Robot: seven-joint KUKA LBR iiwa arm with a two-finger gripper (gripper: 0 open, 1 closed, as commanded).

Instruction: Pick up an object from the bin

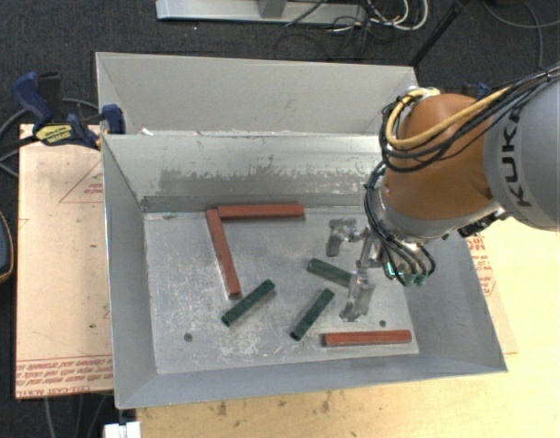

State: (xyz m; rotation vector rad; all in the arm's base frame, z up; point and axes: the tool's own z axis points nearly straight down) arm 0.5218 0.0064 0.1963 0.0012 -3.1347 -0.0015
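The gripper hangs low over the right part of the bin, above the right end of a short dark green bar that lies flat on the floor. This looks like the step of settling on a thing to grip. To do it well, the arm should centre over the middle of that bar instead of its end, with the fingers set across the narrow width, and go straight down so that neither tip lands on top of it.

A second green bar lies just near and left of it, slanted, and could be nudged on the way down. A reddish-brown bar lies nearer, by the right front of the floor.

The fingers stand apart, one on the far side of the green bar and one on the near side. Nothing is clamped between them, and I cannot tell whether either tip touches the bar or the floor.
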